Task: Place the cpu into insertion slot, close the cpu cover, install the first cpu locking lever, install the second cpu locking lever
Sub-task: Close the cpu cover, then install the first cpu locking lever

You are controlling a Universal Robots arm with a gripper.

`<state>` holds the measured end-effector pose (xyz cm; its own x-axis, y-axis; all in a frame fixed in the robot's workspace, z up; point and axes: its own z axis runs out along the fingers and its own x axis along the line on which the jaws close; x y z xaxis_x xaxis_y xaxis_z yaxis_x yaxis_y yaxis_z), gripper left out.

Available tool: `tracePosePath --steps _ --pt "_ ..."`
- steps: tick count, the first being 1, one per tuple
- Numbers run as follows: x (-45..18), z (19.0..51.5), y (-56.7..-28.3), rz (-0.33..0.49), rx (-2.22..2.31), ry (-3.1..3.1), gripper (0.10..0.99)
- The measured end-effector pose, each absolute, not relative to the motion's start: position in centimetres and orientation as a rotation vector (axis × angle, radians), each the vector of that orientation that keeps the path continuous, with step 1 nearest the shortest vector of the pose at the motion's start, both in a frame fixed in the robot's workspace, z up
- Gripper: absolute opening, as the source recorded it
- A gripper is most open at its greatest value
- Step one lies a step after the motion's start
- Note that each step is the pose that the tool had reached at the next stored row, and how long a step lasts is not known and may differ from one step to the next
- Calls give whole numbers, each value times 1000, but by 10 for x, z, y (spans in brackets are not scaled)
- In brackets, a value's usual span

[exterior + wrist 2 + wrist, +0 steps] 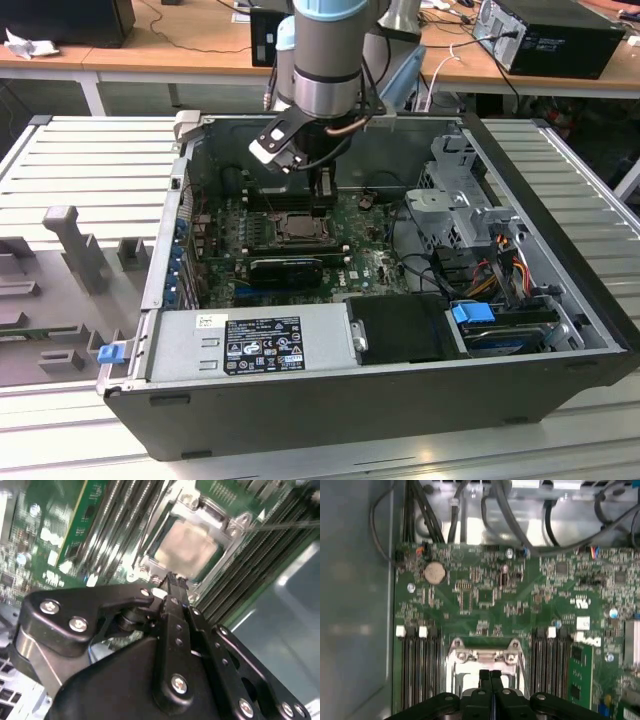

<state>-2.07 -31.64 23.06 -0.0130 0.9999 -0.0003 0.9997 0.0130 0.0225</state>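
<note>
The arm reaches down into an open computer case (420, 405) that lies on its side on a ribbed grey worktop (90, 150). In the exterior view the gripper (322, 195) hangs low over the green motherboard (365, 265), just behind the insertion slot (300, 228). In both wrist views the black fingers (484, 676) are pressed together with only a thin seam between them, and nothing shows in their grip. In the second wrist view the gripper (173, 577) has its tips just beside the socket's edge. There the cpu (187, 547) sits in the socket, its pale beige top facing up. The cpu cover (210, 515) appears to lie flat around it, framing the chip in its window. A thin metal rod (280, 525) runs out from one socket corner across the long memory slots (250, 565). In the first wrist view a round coin cell (434, 572) sits on the board, well apart from the socket.
</note>
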Motion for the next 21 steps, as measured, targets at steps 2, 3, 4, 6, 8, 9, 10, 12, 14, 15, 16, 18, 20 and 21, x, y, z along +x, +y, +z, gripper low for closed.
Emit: tracePosePath --steps 2,3,4,6,8,9,10,12,14,15,16,18,20,21 --pt "-27 231 -316 25 2196 2224 106" --pt "-29 231 -316 24 2196 2224 106" --pt "-30 231 -316 25 2196 2224 106" --pt "-33 231 -316 25 2196 2224 106" --pt "-34 231 -316 25 2196 2224 106" --pt "-35 231 -316 25 2196 2224 106" --pt "-35 231 -316 25 2196 2224 106" --pt "-36 231 -316 25 2196 2224 106" --pt "-36 231 -316 25 2196 2225 106" --pt "-36 231 -316 25 2196 2224 106" --pt "-36 231 -316 24 2196 2224 106" --pt "-36 232 -316 25 2196 2224 106" --pt "-36 233 -316 25 2196 2224 106" --pt "-36 233 -316 24 2196 2224 106"
